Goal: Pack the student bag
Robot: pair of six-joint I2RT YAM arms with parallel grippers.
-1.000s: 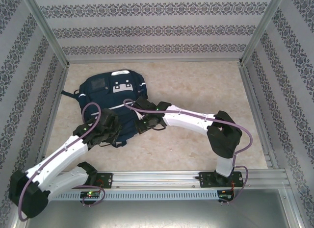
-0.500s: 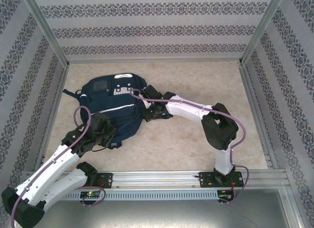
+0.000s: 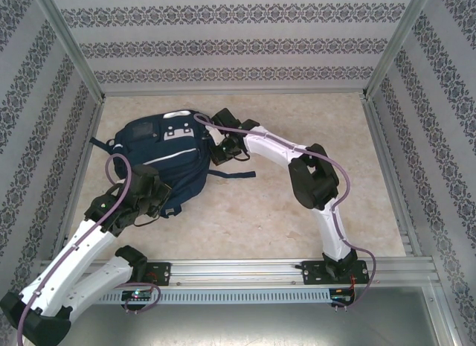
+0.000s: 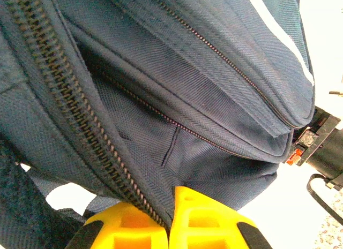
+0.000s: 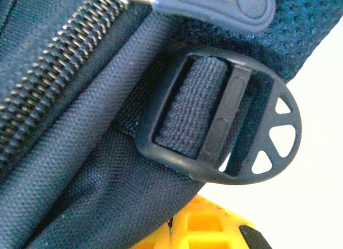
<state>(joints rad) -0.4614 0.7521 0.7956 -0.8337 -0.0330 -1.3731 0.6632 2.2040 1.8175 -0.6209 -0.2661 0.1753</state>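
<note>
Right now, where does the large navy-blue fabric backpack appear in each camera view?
Top external: large navy-blue fabric backpack, left of centre.
Left wrist: backpack across the upper frame.
Right wrist: backpack at left and top.
Shared landmark: thin white stripe, top and left wrist views.

I count one student bag [image 3: 160,167] on one table [image 3: 342,123]. Two arms come to the bag, the left arm [image 3: 82,245] and the right arm [image 3: 327,227], so also two grippers: the left gripper [image 3: 162,201] at its near end, the right gripper [image 3: 219,151] at its right side. On the bag I count one white stripe [image 3: 171,157], one black buckle [image 5: 220,120] and three zipper lines [image 4: 69,93].
</note>
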